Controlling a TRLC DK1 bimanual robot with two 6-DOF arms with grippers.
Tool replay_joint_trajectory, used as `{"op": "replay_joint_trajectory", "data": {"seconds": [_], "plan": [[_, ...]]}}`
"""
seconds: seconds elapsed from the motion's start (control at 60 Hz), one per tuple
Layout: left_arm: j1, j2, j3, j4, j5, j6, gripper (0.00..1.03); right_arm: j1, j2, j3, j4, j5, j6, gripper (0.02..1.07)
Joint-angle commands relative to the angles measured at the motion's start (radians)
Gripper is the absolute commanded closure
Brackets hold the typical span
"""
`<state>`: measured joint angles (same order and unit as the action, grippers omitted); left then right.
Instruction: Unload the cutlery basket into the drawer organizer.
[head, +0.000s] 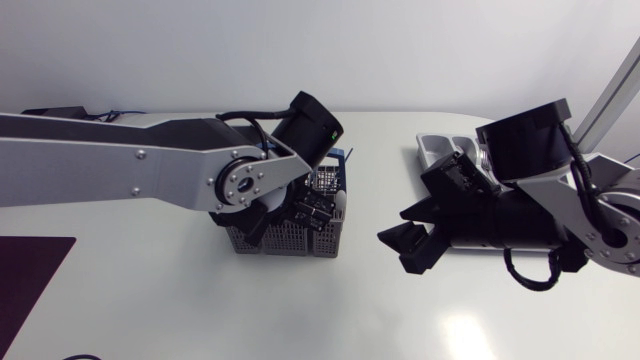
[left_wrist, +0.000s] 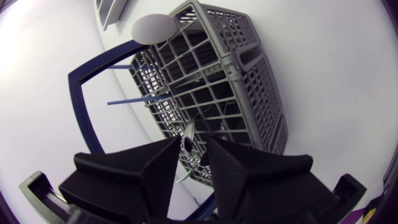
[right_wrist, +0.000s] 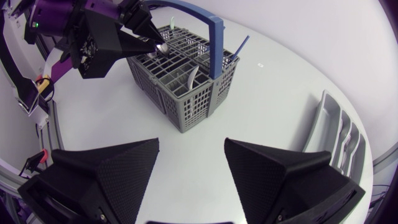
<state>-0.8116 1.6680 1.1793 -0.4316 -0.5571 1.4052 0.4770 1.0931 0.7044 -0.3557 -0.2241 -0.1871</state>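
The grey cutlery basket (head: 285, 238) with a blue carry handle (right_wrist: 214, 31) stands mid-table. My left gripper (head: 305, 210) is lowered into its top. The rounded head of a silver utensil is at the fingertips of the left gripper (left_wrist: 194, 142), which stand narrowly apart, with a gap still showing on one side. In the right wrist view the same tips (right_wrist: 155, 45) flank that silver piece (right_wrist: 163, 47). A white spoon (left_wrist: 152, 28) and a thin blue-handled piece (left_wrist: 134, 99) also stand in the basket (left_wrist: 236, 68). My right gripper (head: 405, 240) hovers open and empty to the basket's right.
The grey drawer organizer (head: 440, 150) lies at the table's right, partly under my right arm. In the right wrist view some cutlery lies in the organizer (right_wrist: 339, 134). Bare white table separates the basket (right_wrist: 186, 93) from my right gripper (right_wrist: 189, 155).
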Motion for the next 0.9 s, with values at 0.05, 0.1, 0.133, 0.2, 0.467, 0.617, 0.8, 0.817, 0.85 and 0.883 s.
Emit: {"op": "replay_joint_trajectory", "data": {"seconds": [0.05, 0.1, 0.133, 0.2, 0.467, 0.617, 0.8, 0.817, 0.85, 0.883], "plan": [[0.009, 0.029, 0.006, 0.03, -0.021, -0.015, 0.79, 0.006, 0.008, -0.033, 0.009, -0.001, 0.0, 0.31], [0.009, 0.029, -0.001, 0.051, -0.032, -0.012, 0.82, 0.006, 0.008, -0.036, 0.009, -0.001, 0.0, 0.31], [0.008, 0.029, -0.006, 0.065, -0.033, -0.011, 0.83, 0.006, 0.007, -0.036, 0.009, -0.001, 0.0, 0.31], [0.0, 0.027, -0.017, 0.088, -0.043, -0.011, 0.88, 0.006, 0.007, -0.037, 0.011, -0.001, 0.0, 0.31], [-0.017, 0.021, -0.066, 0.129, -0.083, -0.023, 0.95, 0.006, 0.005, -0.043, 0.012, -0.001, 0.002, 0.31], [-0.02, 0.021, -0.066, 0.131, -0.084, -0.035, 0.97, 0.006, 0.005, -0.043, 0.012, -0.001, 0.003, 0.31], [-0.02, 0.021, -0.067, 0.119, -0.084, -0.043, 1.0, 0.006, 0.007, -0.045, 0.014, -0.001, 0.005, 0.31], [-0.02, 0.021, -0.067, 0.117, -0.084, -0.045, 1.0, 0.006, 0.007, -0.045, 0.015, -0.001, 0.005, 0.31], [-0.02, 0.021, -0.069, 0.117, -0.084, -0.046, 1.0, 0.006, 0.007, -0.045, 0.017, -0.001, 0.005, 0.31], [-0.02, 0.021, -0.067, 0.114, -0.084, -0.049, 1.0, 0.006, 0.008, -0.045, 0.018, -0.001, 0.005, 0.31]]}}
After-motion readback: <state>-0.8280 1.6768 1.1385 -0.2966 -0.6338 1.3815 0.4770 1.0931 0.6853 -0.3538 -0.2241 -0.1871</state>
